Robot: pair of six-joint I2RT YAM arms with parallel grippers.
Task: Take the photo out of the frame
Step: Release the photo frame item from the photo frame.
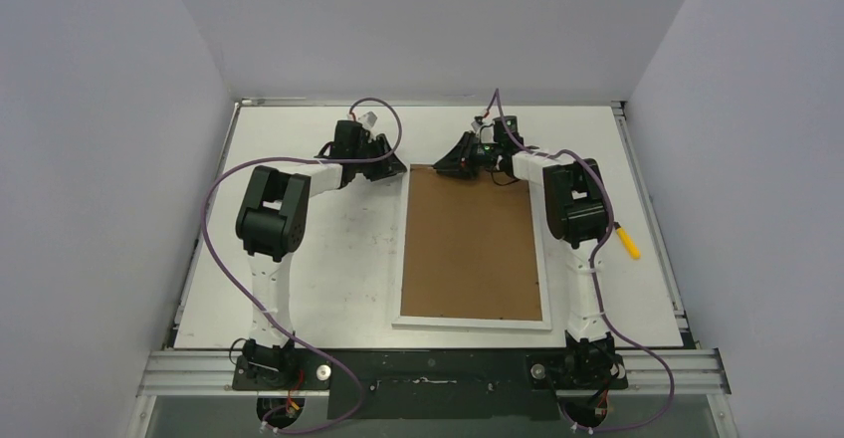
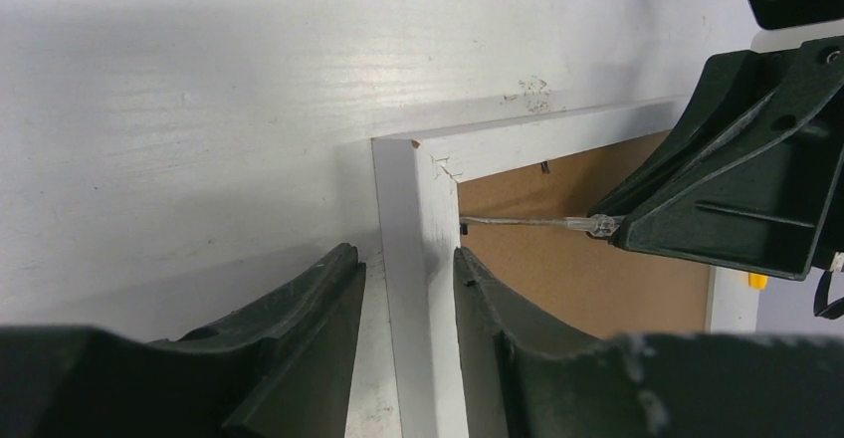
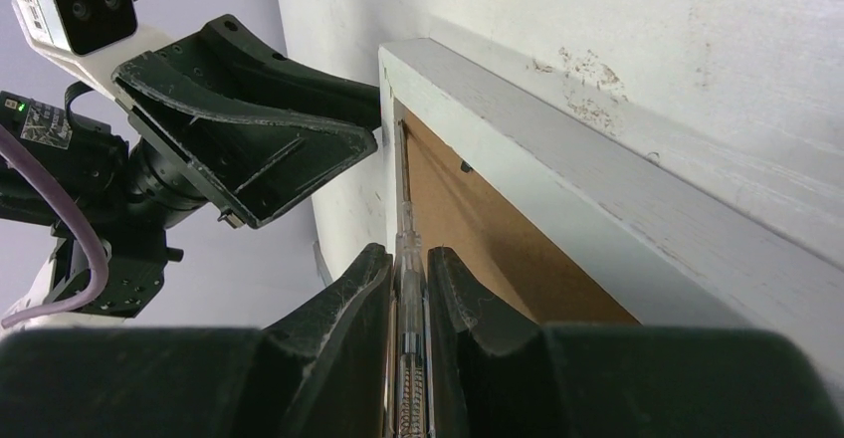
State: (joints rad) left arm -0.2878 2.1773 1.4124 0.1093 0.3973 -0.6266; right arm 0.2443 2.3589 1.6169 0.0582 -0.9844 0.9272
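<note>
Lying face down towards the right of the worktop (image 1: 318,259), the frame (image 1: 473,321) shows only its brown backing board (image 1: 473,244). The photo is not seen anywhere and is judged to be shut in beneath that board.

At the frame's far left corner the white rail is straddled by the left gripper (image 2: 406,264). Its jaws are partly open, with a gap visible on the outer side, so nothing is clamped.

A thin clear tool (image 3: 402,194) is pinched tightly in the jaws of the right gripper (image 3: 406,259). It is laid along the far rail with its tip close to that same corner.

Several risks can be judged from here:
- With the rail unheld, the frame could be pushed or swung across the worktop by any prying force.
- The slender tool could be bent, slid back in the jaws, or skidded off its mark so that the board is gouged.
- The board could be flexed, and the print beneath creased, if one corner is levered while the small dark tabs (image 2: 545,167) are fastened elsewhere.
- The two grippers are near each other, so contact between them is possible.
</note>
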